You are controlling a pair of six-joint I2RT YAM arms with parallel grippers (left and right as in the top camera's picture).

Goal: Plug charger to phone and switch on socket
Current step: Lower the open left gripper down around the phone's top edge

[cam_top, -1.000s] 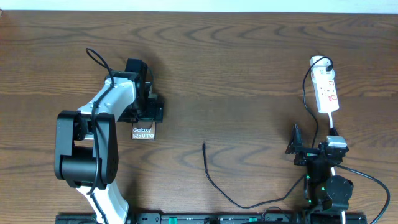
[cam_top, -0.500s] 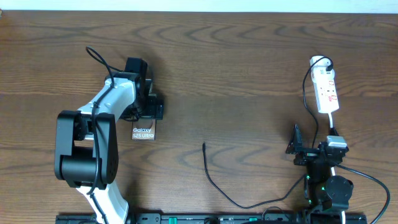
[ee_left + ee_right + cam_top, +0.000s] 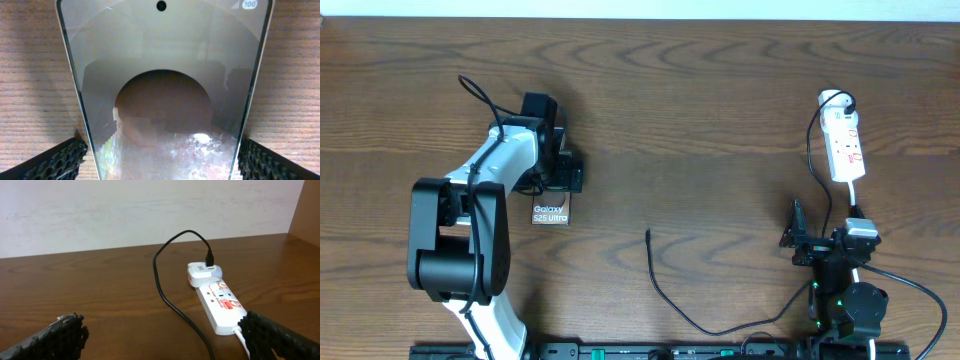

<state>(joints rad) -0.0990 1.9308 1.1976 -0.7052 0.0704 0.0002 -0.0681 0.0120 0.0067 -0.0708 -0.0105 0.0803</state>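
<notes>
The phone [image 3: 550, 214] lies flat on the wooden table, its white lettering showing. In the left wrist view the phone [image 3: 165, 75] fills the frame, glass reflecting. My left gripper [image 3: 558, 180] sits over its far end, and its finger pads [image 3: 160, 160] sit just outside both long edges. The charger cable's black tip [image 3: 648, 235] lies free at mid-table, right of the phone. The cable [image 3: 165, 290] runs to a white adapter on the socket [image 3: 845, 148]. My right gripper [image 3: 825, 238] is open and empty, just in front of the socket [image 3: 220, 302].
A white cord [image 3: 855, 200] runs from the socket toward the right arm's base. The black cable loops along the front edge [image 3: 720, 330]. A pale wall stands behind the table in the right wrist view [image 3: 150, 210].
</notes>
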